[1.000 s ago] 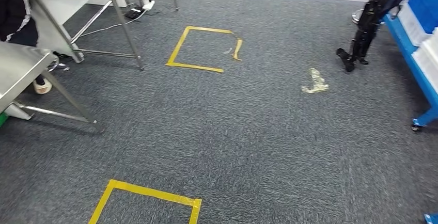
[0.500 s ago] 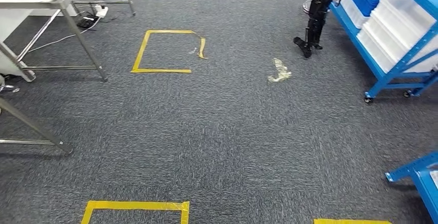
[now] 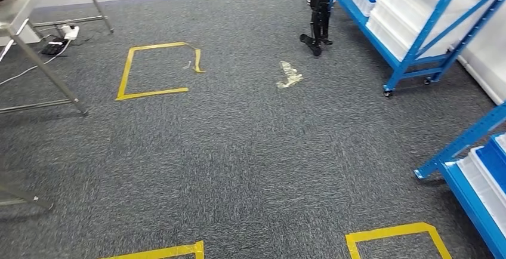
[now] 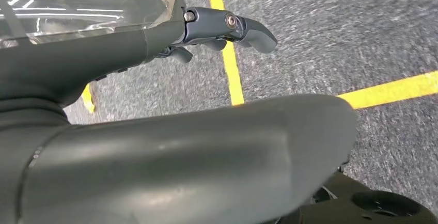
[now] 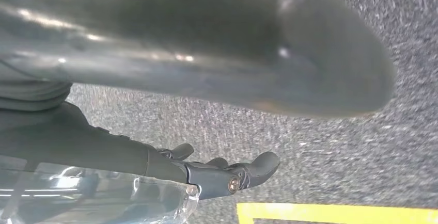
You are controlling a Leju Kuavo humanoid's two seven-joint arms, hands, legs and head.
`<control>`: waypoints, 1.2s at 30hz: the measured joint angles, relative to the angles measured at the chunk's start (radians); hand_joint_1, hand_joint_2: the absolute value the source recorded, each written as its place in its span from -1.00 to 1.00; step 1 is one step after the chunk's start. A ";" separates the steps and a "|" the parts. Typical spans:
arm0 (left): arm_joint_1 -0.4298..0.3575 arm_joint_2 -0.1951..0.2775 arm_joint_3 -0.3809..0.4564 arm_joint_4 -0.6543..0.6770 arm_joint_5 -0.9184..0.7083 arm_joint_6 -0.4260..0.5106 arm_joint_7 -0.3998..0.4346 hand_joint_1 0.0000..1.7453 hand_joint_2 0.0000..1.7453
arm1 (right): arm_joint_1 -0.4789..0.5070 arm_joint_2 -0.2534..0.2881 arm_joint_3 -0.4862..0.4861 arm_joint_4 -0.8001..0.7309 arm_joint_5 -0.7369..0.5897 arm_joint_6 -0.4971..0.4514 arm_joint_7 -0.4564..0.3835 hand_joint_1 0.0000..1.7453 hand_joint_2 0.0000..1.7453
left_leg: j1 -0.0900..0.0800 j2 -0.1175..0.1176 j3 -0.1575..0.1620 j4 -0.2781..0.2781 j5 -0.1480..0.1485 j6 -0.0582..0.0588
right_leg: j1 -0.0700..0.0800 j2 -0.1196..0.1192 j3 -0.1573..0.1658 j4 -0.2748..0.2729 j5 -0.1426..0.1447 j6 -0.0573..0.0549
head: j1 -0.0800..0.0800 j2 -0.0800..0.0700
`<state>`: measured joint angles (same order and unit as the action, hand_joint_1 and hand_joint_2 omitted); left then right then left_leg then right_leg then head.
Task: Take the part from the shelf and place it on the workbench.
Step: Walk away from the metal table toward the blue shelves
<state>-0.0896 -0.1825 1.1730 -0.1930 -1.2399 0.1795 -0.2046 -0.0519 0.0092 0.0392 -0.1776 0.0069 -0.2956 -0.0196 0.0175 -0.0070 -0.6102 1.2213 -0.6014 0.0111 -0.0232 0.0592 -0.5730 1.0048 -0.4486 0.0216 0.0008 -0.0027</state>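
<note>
Seen from the left wrist, the left robot hand (image 4: pixel 222 28) is dark blue-grey, with slim fingers (image 4: pixel 255 32) ending in rounded tips and a bright silver screw head (image 4: pixel 230 20) set in a round boss on the nearest finger; a smaller screw (image 4: pixel 190 15) sits just behind it. A thick, smooth grey thumb (image 4: pixel 196 157) with a blunt rounded end lies beside the fingers, and behind them a clear glossy cover (image 4: pixel 77 4) catches reflections. The right robot hand (image 5: pixel 227 175) matches it: dark fingers, a silver screw (image 5: pixel 235 184) near the fingertips, a broad grey thumb (image 5: pixel 217 48), a transparent shell (image 5: pixel 93 195) behind.
</note>
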 joint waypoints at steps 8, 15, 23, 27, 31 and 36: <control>-0.002 0.000 -0.003 0.000 -0.006 -0.009 0.007 -1.00 -1.00 | 0.004 0.000 -0.001 0.000 -0.005 -0.001 0.001 -1.00 -1.00 | -0.007 -0.026 0.093 -0.218 0.097 0.033 | 0.002 0.033 -0.032 0.025 -0.002 0.034 | 0.002 0.000; 0.001 -0.001 -0.010 0.000 -0.011 -0.011 0.014 -1.00 -1.00 | 0.006 0.001 -0.003 0.001 -0.007 -0.001 0.005 -1.00 -1.00 | -0.011 0.069 0.094 -0.222 0.099 0.042 | 0.001 -0.058 -0.125 0.238 -0.083 0.046 | 0.010 0.000; -0.003 0.000 -0.015 0.000 -0.018 -0.006 0.028 -1.00 -1.00 | 0.008 0.006 -0.016 0.001 -0.007 -0.003 0.004 -1.00 -1.00 | -0.013 0.106 0.103 -0.202 0.062 0.005 | 0.001 -0.087 0.001 0.004 -0.006 0.022 | 0.001 0.000; 0.001 0.000 -0.014 0.000 -0.010 -0.006 0.031 -1.00 -1.00 | 0.005 0.009 -0.017 0.001 0.002 -0.006 0.007 -1.00 -1.00 | -0.007 0.015 -0.002 0.025 -0.058 -0.003 | -0.001 -0.044 -0.004 0.003 0.000 -0.003 | -0.003 0.000; 0.003 0.002 -0.014 0.000 0.000 -0.008 0.033 -1.00 -1.00 | 0.007 0.014 -0.017 0.001 0.014 -0.006 0.013 -1.00 -1.00 | -0.004 -0.012 0.010 -0.027 0.018 0.003 | 0.002 0.010 -0.002 0.004 0.002 -0.003 | -0.004 0.000; 0.003 0.004 -0.013 0.000 0.006 -0.007 0.037 -1.00 -1.00 | 0.002 0.016 -0.016 0.001 0.021 -0.003 0.013 -1.00 -1.00 | -0.007 -0.070 0.083 -0.201 0.085 0.013 | 0.006 0.068 -0.018 0.006 0.013 0.021 | -0.003 0.000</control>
<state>-0.0864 -0.1781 1.1597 -0.1930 -1.2339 0.1720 -0.1676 -0.0500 0.0255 0.0227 -0.1769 0.0282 -0.2989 -0.0063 0.0103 -0.0774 -0.5272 1.0208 -0.5165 0.0242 -0.0174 0.1275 -0.5911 1.0110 -0.4359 0.0428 -0.0020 -0.0027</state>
